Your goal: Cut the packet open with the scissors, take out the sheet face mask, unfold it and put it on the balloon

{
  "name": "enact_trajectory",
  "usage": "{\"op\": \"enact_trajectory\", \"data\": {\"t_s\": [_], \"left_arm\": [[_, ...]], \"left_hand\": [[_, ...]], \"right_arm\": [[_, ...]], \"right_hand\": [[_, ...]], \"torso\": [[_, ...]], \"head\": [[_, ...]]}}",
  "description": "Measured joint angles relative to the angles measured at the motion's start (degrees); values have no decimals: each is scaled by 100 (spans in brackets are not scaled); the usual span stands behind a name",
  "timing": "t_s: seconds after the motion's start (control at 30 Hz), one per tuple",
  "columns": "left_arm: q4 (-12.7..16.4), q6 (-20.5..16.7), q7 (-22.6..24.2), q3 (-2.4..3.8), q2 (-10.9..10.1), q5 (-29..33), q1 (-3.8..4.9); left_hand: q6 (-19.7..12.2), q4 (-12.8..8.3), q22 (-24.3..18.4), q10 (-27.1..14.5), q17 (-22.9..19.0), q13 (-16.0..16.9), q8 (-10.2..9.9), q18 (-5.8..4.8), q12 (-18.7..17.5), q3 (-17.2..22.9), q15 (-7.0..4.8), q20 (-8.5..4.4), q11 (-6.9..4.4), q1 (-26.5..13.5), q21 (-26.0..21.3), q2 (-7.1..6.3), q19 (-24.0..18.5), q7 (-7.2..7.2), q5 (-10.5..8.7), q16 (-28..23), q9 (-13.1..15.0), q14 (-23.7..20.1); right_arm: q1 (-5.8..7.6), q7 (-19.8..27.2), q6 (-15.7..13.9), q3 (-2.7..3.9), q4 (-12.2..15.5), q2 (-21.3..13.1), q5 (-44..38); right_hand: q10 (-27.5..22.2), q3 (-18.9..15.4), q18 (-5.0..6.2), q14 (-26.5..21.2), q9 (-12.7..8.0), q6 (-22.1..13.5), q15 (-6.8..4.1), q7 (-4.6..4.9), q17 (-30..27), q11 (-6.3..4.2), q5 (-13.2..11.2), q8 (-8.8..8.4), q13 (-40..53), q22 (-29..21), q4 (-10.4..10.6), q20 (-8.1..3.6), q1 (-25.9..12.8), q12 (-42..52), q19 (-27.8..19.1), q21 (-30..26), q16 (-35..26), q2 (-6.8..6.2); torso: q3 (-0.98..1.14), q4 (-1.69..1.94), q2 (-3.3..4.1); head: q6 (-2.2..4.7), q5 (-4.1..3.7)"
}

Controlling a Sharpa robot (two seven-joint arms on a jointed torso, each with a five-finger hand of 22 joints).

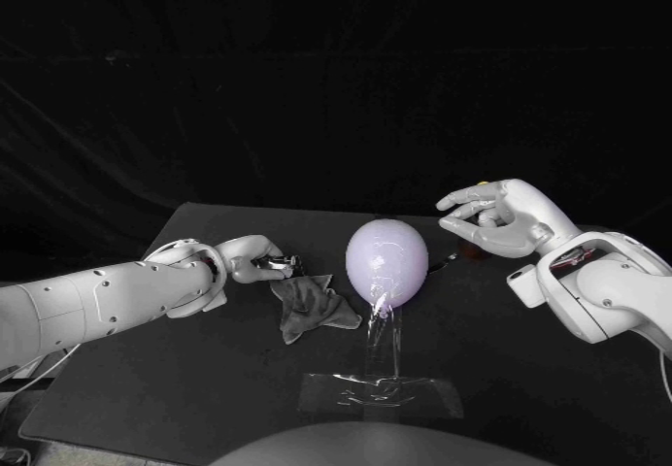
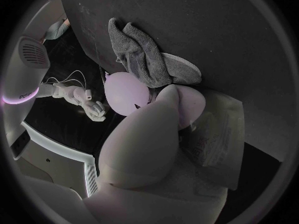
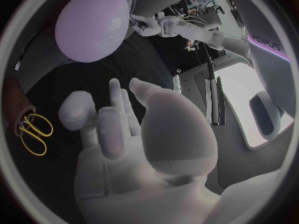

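Observation:
The pale lilac balloon (image 1: 386,259) stands upright on a clear stand (image 1: 381,390) at the table's middle; it also appears as the balloon (image 2: 124,93) and the balloon (image 3: 93,22). A grey crumpled cloth (image 1: 311,306), by its look a small towel (image 2: 146,55), lies on the table just left of the balloon. My left hand (image 1: 252,258) is beside it and pinches the silvery packet (image 2: 218,134). My right hand (image 1: 497,218) hovers right of the balloon with fingers apart and nothing in them. The yellow-handled scissors (image 3: 31,132) rest in a brown holder (image 3: 17,104).
The black table (image 1: 168,379) has bare room in front and to the left. The clear stand's flat base spreads toward the front edge. The brown holder (image 1: 469,254) sits just behind my right hand.

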Motion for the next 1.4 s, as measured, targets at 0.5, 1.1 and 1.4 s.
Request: {"op": "enact_trajectory", "data": {"t_s": [0.5,1.1,1.4], "left_arm": [[160,-311,787,377,-71,2044,128],[968,-24,1306,564,311,3777,399],[976,1,1405,587,622,3981,450]], "left_hand": [[189,-36,-78,655,-157,-6,156,209,-403,1446,-82,98,-135,-544,45,-547,173,98,-21,-185,11,389],[242,-405,211,1569,122,72,264,201,-109,1515,-404,-212,-372,-930,713,-702,928,87,-20,227,15,1264],[242,-459,293,1588,169,75,264,188,-109,1495,-404,-214,-391,-975,832,-673,925,87,-21,272,16,1265]], "right_arm": [[-1,3,-3,0,-325,155,0],[519,-564,446,9,-528,613,12],[789,-1219,731,25,-648,1080,-123]], "right_hand": [[0,16,-2,0,-1,36,0,6,6,1,0,0,-1,3,16,0,0,17,0,0,-10,0],[580,159,-24,-3,63,322,-157,-176,377,-169,92,103,163,144,62,-119,23,222,70,126,177,160],[1156,-78,-46,-7,95,596,-425,-408,540,-514,401,191,1990,538,89,-355,-233,2124,280,461,228,99]], "torso": [[3,-4,-1],[11,-14,1],[12,-10,7]], "head": [[343,-70],[921,-227],[1066,-361]]}}
